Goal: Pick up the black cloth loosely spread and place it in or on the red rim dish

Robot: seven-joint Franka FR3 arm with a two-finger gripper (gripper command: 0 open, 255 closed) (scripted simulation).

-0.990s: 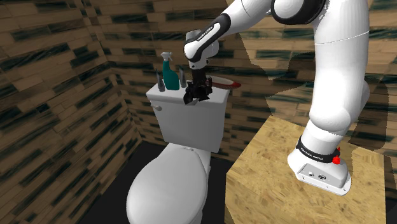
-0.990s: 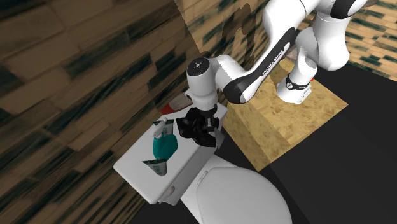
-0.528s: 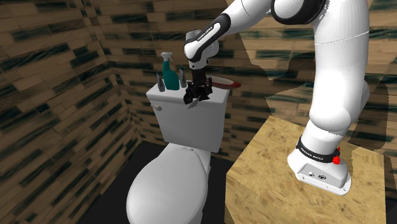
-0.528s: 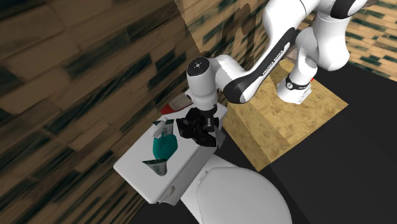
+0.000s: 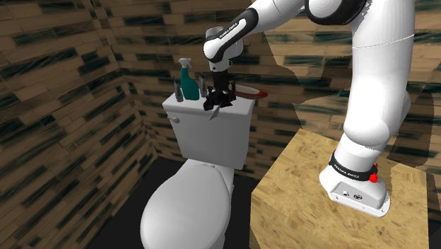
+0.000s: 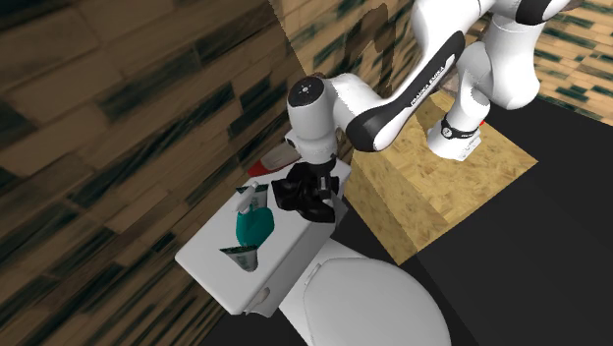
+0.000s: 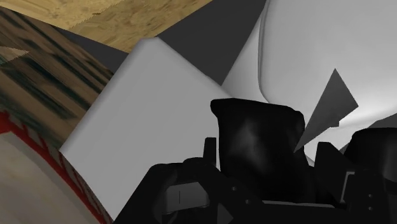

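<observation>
Wrist view: jaws clamped on black cloth (image 7: pixel 257 149) | shoulder view adds teal spray bottle (image 5: pixel 186 81)

Toilet tank (image 5: pixel 212 134) against the back wall, and on its lid the spray bottle (image 5: pixel 186 79) stands at the shoulder view's left end. Dish (image 5: pixel 249 92) sits at the lid's right end, back corner. Between them, over the lid's front edge, the cloth (image 5: pixel 210 108) hangs clasped in the gripper (image 5: pixel 220 96). Bowl (image 5: pixel 185 205) lies before the tank, lower down; the stand (image 5: pixel 311 205) is just to its right.
</observation>
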